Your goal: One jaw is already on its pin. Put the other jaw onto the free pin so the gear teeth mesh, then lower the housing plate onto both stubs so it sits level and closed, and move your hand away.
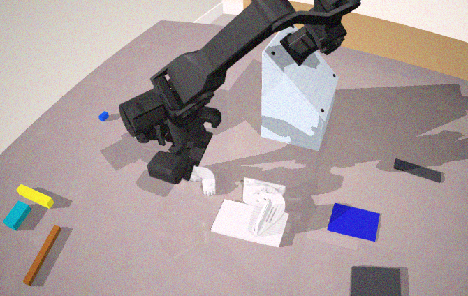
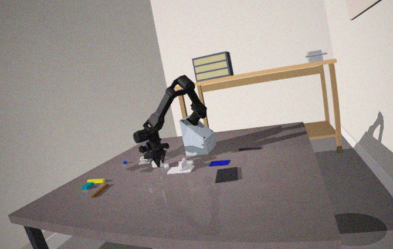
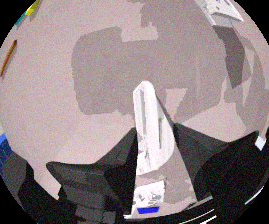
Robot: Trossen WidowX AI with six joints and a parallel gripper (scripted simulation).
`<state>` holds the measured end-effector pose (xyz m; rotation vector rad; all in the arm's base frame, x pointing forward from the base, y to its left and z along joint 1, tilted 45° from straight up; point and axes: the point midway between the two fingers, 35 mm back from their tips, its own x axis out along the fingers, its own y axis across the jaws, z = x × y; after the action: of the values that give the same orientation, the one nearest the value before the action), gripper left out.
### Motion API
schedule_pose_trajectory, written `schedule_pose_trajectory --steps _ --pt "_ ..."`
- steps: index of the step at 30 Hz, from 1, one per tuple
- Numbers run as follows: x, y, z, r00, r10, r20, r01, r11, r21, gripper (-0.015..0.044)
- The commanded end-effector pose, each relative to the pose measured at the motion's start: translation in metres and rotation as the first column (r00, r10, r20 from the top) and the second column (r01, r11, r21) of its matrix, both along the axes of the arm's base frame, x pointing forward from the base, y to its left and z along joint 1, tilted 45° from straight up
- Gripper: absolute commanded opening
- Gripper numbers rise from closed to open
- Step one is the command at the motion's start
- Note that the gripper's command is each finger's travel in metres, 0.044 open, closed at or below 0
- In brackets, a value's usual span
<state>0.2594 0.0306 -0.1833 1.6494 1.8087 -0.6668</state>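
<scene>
The loose white jaw (image 1: 208,182) (image 2: 166,165) (image 3: 149,115) lies lengthwise between the fingers. My gripper (image 1: 191,173) (image 2: 158,162) (image 3: 155,129) is shut on it, low over the table, with a finger along each side. The white base (image 1: 228,219) (image 2: 173,171) stands nearby and carries the mounted jaw (image 1: 262,217) (image 2: 186,164), which rises from it at a slant. The pins and gear teeth are too small or hidden to tell. A white piece, seemingly the housing plate (image 2: 144,160) (image 3: 224,10), lies beyond the gripper, hidden by the arm in the top view.
A blue flat square (image 1: 353,222) (image 2: 220,162) and a dark square (image 1: 376,280) (image 2: 226,175) lie right of the base. Yellow (image 1: 34,195), teal (image 1: 17,216) and orange (image 1: 42,255) bars lie at left. A blue cube (image 1: 103,116) and a dark bar (image 1: 417,170) lie farther back.
</scene>
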Motion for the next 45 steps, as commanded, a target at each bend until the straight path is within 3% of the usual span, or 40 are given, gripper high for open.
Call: schedule_pose_trajectory --steps 1,13,45 --pt "0.0 0.0 0.0 1.0 0.001 0.0 -0.001 1.0 -0.001 0.0134" --pt "0.0 -0.001 0.001 1.0 0.001 0.0 -0.001 1.0 -0.001 0.0134" --pt "0.005 -0.054 0.057 0.999 0.021 0.025 -0.021 1.0 0.001 0.0134"
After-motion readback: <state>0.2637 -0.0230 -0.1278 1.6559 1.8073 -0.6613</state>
